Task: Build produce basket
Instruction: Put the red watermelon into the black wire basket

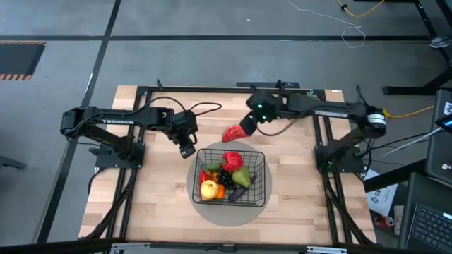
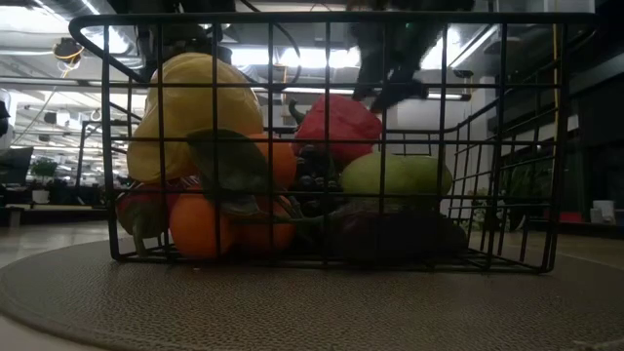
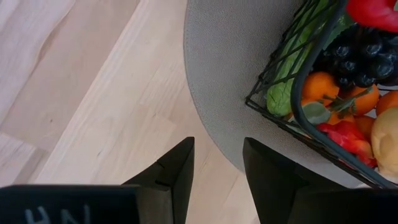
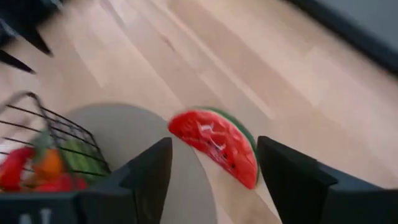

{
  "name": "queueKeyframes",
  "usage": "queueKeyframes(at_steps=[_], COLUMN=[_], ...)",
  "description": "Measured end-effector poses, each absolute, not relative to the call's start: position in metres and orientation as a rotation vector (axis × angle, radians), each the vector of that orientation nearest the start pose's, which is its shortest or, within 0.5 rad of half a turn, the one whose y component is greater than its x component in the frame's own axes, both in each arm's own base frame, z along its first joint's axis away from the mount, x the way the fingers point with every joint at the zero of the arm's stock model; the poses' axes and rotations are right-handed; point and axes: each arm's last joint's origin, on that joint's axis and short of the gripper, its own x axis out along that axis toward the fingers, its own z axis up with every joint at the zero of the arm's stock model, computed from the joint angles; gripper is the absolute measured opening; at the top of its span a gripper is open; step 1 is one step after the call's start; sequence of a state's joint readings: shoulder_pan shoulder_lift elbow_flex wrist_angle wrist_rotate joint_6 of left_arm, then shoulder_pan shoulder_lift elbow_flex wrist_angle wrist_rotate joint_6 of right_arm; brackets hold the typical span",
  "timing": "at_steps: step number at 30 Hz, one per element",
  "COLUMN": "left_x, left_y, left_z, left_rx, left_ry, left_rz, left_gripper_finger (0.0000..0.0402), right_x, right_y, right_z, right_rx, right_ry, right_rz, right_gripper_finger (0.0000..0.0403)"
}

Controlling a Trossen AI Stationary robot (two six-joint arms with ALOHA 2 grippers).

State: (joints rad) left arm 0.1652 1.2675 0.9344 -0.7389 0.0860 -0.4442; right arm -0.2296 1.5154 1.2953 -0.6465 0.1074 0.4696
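The black wire basket (image 1: 263, 176) stands on a round grey disc (image 1: 233, 215) at mid table. It holds a yellow lemon (image 1: 209, 188), a red pepper (image 1: 232, 160), a green pear (image 1: 241, 176), dark grapes (image 3: 357, 53), oranges (image 2: 200, 224) and a cucumber (image 3: 292, 68). A watermelon slice (image 1: 232, 132) shows just beyond the basket's far side, by the disc's edge. It lies on the table. My right gripper (image 1: 246, 129) stands open well above it, and the slice (image 4: 214, 146) shows ahead between the fingers. My left gripper (image 3: 217, 149) hangs open over the bare table left of the basket.
Black frame rails (image 1: 212, 90) run along the table's far edge and down both sides by the arm bases. Bare wood (image 1: 162, 204) lies left and right of the disc and toward the near edge.
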Motion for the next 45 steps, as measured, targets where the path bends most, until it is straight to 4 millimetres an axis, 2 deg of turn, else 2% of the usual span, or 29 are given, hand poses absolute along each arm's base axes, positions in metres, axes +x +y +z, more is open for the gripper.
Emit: queueKeyframes(at_steps=[8, 11, 15, 23, 30, 37, 40, 45], left_x=[0.236, 0.236, 0.236, 0.236, 0.236, 0.236, 0.236, 0.236], left_y=[0.037, 0.037, 0.037, 0.037, 0.037, 0.037, 0.038, 0.037], left_z=[0.247, 0.247, 0.247, 0.247, 0.247, 0.247, 0.247, 0.247], left_rx=[-0.534, -0.534, -0.534, -0.532, -0.519, -0.52, -0.52, -0.52], left_ry=[1.033, 1.034, 1.034, 1.034, 1.031, 1.032, 1.032, 1.032], left_rz=[0.307, 0.307, 0.308, 0.31, 0.331, 0.331, 0.331, 0.331], left_gripper_finger=[0.0133, 0.0133, 0.0133, 0.0133, 0.0133, 0.0133, 0.0133, 0.0133], right_x=[0.336, 0.343, 0.352, 0.359, 0.365, 0.368, 0.368, 0.368], right_y=[-0.116, -0.122, -0.126, -0.131, -0.132, -0.128, -0.128, -0.128], right_z=[0.231, 0.209, 0.193, 0.173, 0.146, 0.141, 0.14, 0.141], right_rx=[0.47, 0.446, 0.401, 0.369, 0.382, 0.434, 0.467, 0.514], right_ry=[1.016, 1.077, 1.085, 1.104, 1.165, 1.167, 1.164, 1.156], right_rz=[-0.39, -0.338, -0.329, -0.337, -0.298, -0.276, -0.304, -0.345], right_gripper_finger=[0.0237, 0.0237, 0.0237, 0.0236, 0.0236, 0.0234, 0.0213, 0.014])
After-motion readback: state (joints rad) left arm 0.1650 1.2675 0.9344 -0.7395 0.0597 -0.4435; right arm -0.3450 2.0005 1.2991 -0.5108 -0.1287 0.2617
